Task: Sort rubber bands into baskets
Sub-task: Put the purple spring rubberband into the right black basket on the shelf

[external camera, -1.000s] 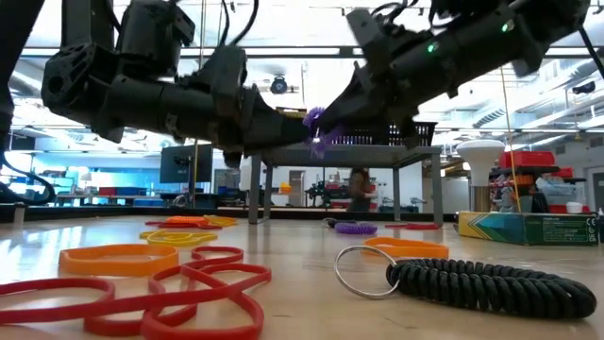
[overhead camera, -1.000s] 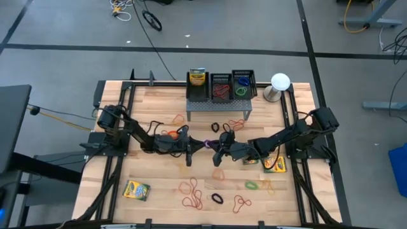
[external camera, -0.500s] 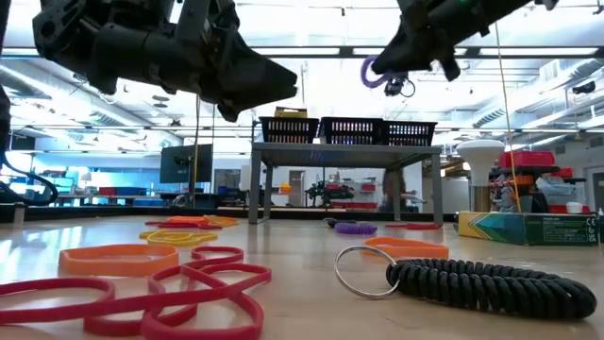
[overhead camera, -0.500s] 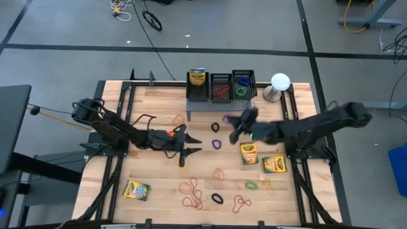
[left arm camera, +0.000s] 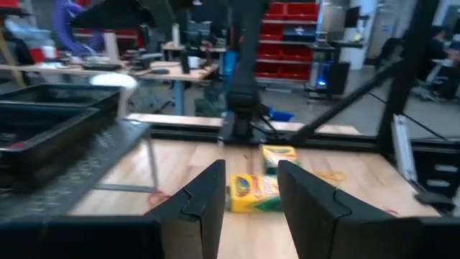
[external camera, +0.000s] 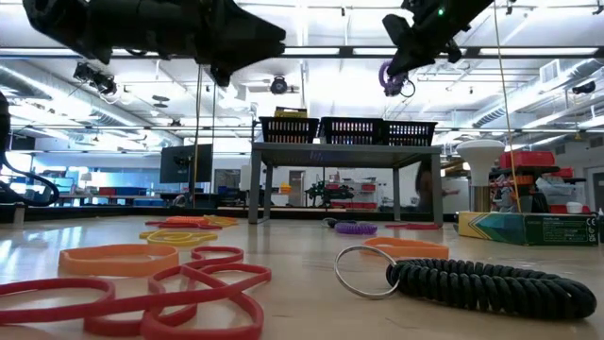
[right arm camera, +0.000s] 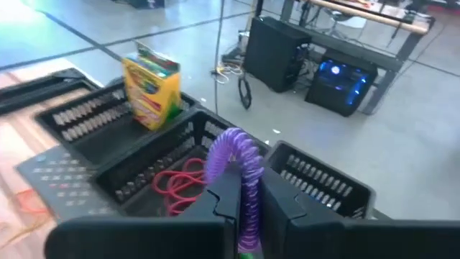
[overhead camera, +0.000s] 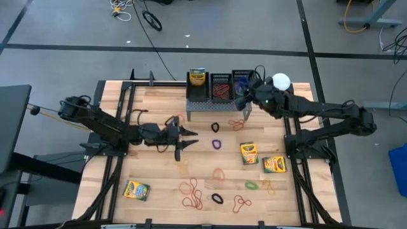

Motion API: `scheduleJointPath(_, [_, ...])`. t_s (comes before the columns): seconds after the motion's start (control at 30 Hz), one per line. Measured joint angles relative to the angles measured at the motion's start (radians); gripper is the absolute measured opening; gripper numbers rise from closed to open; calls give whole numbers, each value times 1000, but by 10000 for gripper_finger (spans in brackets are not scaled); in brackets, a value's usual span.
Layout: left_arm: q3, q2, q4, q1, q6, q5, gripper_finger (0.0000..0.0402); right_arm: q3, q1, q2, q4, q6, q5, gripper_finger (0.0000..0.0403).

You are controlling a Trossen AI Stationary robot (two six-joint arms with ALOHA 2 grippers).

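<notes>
Purple band (right arm camera: 241,173) (seemingly pinched) in right gripper (right arm camera: 244,205)

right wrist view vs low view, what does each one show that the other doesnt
Only the right wrist view shows inside the baskets: a crayon box standing in one, red rubber bands in the middle basket.

Only the low view shows the table's black coiled band, and the left gripper, empty.

Both show the right gripper shut on a purple rubber band above the baskets.
</notes>
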Motion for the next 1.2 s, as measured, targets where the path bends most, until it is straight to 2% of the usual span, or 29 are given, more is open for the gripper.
scheduleJointPath(0.17, [0, -81, -139, 32, 3, 0, 131, 0, -64, 0, -9, -2, -82, 29])
scheduleJointPath(0.3, [-2, -90, -163, 47, 8, 0, 115, 0, -80, 0, -20, -4, -94, 29])
scheduleJointPath(0.5, [-132, -89, 53, 63, 24, 26, 73, 8, -105, 1, -33, 4, -155, 29])
scheduleJointPath(0.73, [-271, -92, 256, 106, 12, 17, 47, 150, -109, 54, -226, 36, -141, 29])
scheduleJointPath(0.9, [-296, -92, 266, 131, 20, 15, 46, 233, -110, 119, -330, 78, -132, 29])
scheduleJointPath(1.2, [-296, -92, 266, 129, 35, 15, 46, 305, -107, 203, -330, 104, -122, 30])
